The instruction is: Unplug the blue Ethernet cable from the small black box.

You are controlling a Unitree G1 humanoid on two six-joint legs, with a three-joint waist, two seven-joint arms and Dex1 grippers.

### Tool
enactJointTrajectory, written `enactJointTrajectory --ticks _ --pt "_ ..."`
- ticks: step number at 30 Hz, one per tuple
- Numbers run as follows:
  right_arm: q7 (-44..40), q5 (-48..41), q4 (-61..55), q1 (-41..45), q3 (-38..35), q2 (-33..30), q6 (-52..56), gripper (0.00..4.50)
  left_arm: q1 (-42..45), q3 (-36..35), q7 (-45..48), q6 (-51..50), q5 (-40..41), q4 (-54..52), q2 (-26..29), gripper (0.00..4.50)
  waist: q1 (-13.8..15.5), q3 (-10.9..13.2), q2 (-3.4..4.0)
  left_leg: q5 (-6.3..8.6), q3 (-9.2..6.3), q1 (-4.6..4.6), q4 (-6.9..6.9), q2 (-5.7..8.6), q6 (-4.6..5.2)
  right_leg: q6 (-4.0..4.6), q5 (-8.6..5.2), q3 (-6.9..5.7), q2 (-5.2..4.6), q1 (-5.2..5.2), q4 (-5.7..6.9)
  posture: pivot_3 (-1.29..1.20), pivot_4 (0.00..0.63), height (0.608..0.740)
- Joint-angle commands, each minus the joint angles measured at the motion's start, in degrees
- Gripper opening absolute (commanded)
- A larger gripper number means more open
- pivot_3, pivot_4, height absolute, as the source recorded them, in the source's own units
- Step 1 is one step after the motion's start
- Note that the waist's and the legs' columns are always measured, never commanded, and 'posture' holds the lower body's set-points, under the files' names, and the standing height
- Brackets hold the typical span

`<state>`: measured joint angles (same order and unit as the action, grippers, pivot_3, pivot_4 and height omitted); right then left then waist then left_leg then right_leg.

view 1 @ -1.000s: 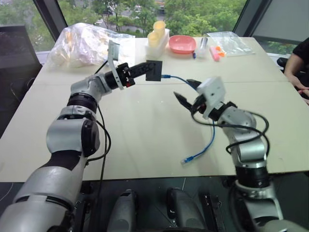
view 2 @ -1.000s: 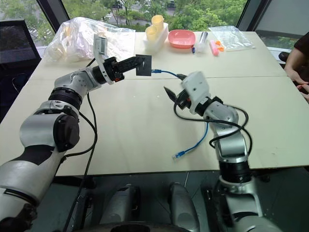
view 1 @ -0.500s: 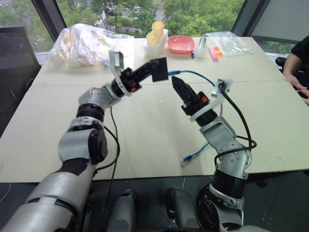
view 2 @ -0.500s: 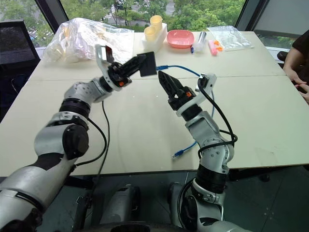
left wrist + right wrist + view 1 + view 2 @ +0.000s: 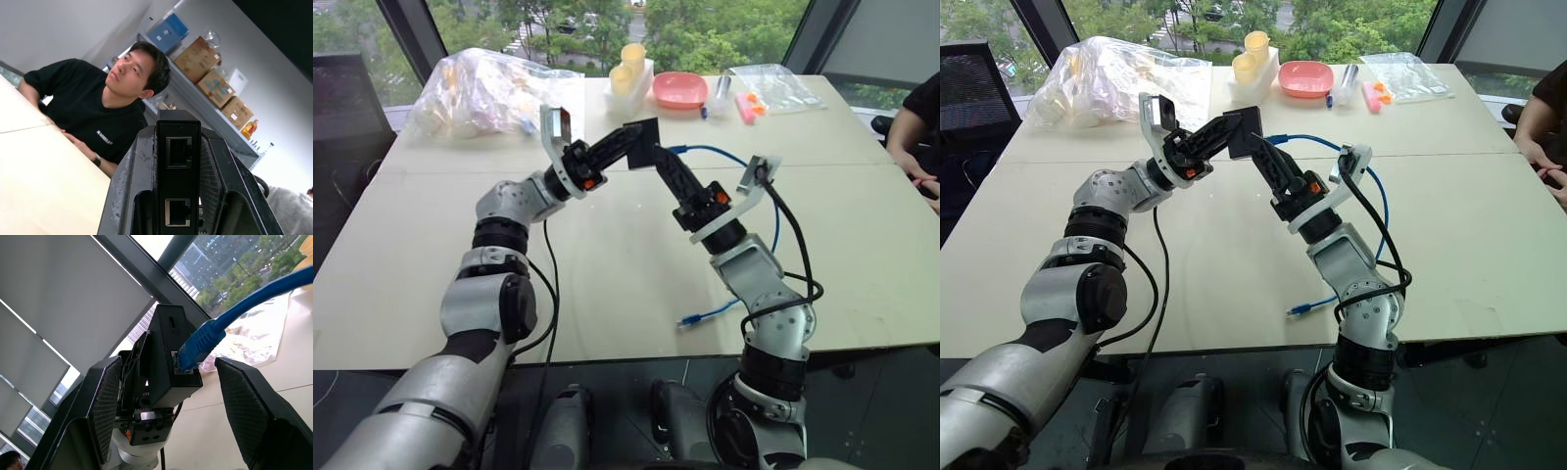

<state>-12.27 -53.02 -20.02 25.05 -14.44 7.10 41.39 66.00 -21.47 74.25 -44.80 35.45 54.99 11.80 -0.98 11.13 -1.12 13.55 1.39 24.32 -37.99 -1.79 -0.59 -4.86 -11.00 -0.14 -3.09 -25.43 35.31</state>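
The left gripper (image 5: 625,142) is clamped on the small black box (image 5: 642,144), held above the table (image 5: 607,255). The blue Ethernet cable (image 5: 254,296) sits plugged between the right gripper's (image 5: 668,164) spread fingers (image 5: 105,406), running away rightward.

Both arms are raised over the tabletop, wrists angled upward toward each other. The left gripper (image 5: 628,143) has its two black fingers (image 5: 134,196) clamped tight. The right gripper (image 5: 168,396) stands with its black fingers (image 5: 105,406) spread apart.
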Motion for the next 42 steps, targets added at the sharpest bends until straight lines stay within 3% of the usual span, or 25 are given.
enactJointTrajectory --ticks 1,5,6,8,12,13,24,32,42 --pt "0.42 -2.38 -0.65 0.48 0.31 0.28 -2.44 3.15 0.28 -0.38 0.03 -0.64 1.74 -2.27 0.24 0.52 0.00 0.00 0.00 0.00 0.00 0.00 0.00 0.00 0.00 0.00 0.00 0.00 0.00 0.00 0.00 0.00 0.150 0.740" --pt "0.71 -2.99 0.01 0.61 0.81 -0.04 -3.52 3.15 0.16 -0.30 0.05 -1.03 1.99 -2.60 0.21 0.52 -0.01 0.00 0.00 0.00 0.00 0.00 0.00 0.00 0.00 0.00 0.00 0.00 0.00 0.00 -0.01 0.00 0.150 0.740" --pt "0.63 -3.06 0.16 0.63 1.02 -0.10 -3.78 2.92 0.15 -0.24 0.11 -1.13 1.99 -2.69 0.20 0.52 -0.01 0.00 0.00 0.00 0.00 0.00 0.00 0.00 0.00 0.00 0.00 0.00 0.00 0.00 -0.01 0.00 0.150 0.740" --pt "0.43 -2.92 0.26 0.52 1.62 -0.36 -4.19 2.39 0.07 -0.09 0.17 -1.24 1.95 -2.95 0.16 0.52 -0.01 0.00 0.00 0.00 0.00 0.00 0.00 0.00 0.00 0.00 0.00 0.00 0.00 0.00 -0.01 0.00 0.150 0.740" --pt "0.32 -2.05 0.94 0.40 2.79 -0.79 -4.77 0.26 -0.03 0.06 0.12 -1.64 2.13 -3.53 0.13 0.52 0.00 0.00 0.00 0.00 0.00 0.00 0.00 0.00 0.00 0.00 0.00 0.00 0.00 0.00 -0.01 0.00 0.150 0.740" --pt "0.29 -1.87 1.05 0.34 3.04 -0.92 -4.94 0.01 -0.07 0.14 0.06 -1.71 2.24 -3.67 0.13 0.52 -0.01 0.00 0.00 0.00 0.00 0.00 0.00 0.00 0.00 0.00 0.00 0.00 0.00 0.00 -0.02 0.00 0.150 0.740" --pt "1.85 -2.78 1.86 0.38 2.85 -1.29 -6.93 0.01 -0.81 -0.11 -1.00 -1.54 2.55 -4.12 1.16 0.52 0.00 0.00 0.00 0.00 -0.01 0.01 0.00 0.00 0.00 0.01 0.00 0.00 0.01 0.00 -0.02 0.00 0.150 0.740" --pt "6.88 -7.30 5.55 3.35 -6.80 -5.16 -12.19 0.01 -3.41 1.59 2.03 -4.38 1.63 -5.61 10.41 0.52 -0.20 0.00 0.00 0.00 -0.02 0.00 0.01 -0.05 0.00 0.02 0.00 0.00 0.06 -0.01 -0.02 0.00 0.150 0.740" --pt "6.15 -5.29 7.39 3.63 -3.98 -9.31 -12.66 0.01 -3.57 3.03 0.80 -2.99 2.51 -5.73 10.33 0.52 0.03 0.00 0.00 0.00 -0.01 0.05 0.01 -0.04 0.00 0.03 0.00 0.01 0.05 0.00 -0.11 0.00 0.150 0.740"
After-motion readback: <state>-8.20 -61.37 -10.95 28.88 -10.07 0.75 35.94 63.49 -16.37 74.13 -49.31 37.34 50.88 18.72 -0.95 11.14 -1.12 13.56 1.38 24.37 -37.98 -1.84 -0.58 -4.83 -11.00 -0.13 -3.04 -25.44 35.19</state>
